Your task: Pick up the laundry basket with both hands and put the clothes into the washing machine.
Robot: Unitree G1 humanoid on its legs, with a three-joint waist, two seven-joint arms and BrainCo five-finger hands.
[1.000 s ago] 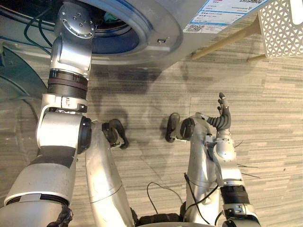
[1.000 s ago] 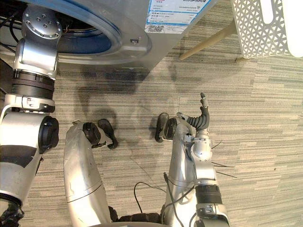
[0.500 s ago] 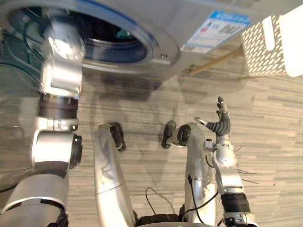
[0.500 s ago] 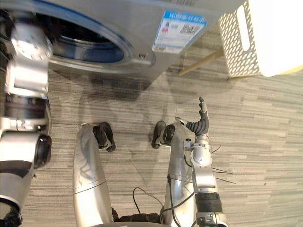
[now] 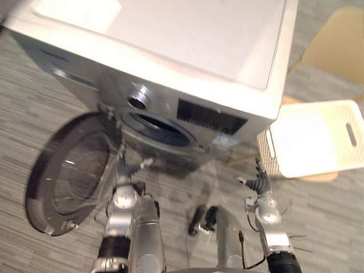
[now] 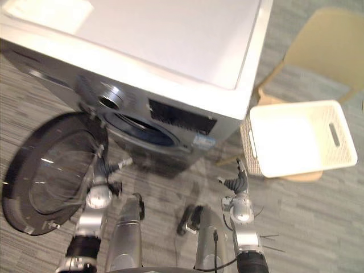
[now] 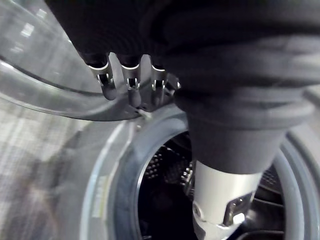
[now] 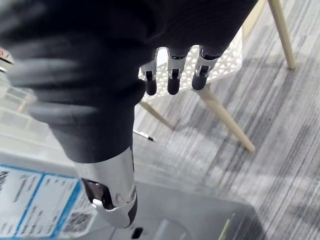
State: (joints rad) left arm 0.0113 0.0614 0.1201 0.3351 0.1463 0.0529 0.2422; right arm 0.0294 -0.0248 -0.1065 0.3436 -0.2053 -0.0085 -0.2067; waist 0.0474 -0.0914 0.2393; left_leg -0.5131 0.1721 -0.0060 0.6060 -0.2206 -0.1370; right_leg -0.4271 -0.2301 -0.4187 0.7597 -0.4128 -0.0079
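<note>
Open washing machine point(image 5: 187, 51) on the left, both hands free in front of it, laundry basket point(image 5: 265, 152) on the right.

Far left: round glass door point(image 5: 68, 173) standing wide open over the striped grey floor point(image 5: 23, 96). Next, left hand point(image 5: 129, 169) raised just beside the door's hinge edge and in front of the dark drum opening point(image 5: 158, 128), fingers point(image 7: 131, 86) loose and uncurled, gripping nothing; inside of the drum too dark to read. Further right, right hand point(image 5: 260, 182) lifted with fingers straight and spread, released, near the basket's perforated wall but apart from it. Basket upright on a pale wooden chair point(image 5: 335, 40), just beside the machine's right front corner, touched by neither hand, its inside too bright to tell what lies there.
</note>
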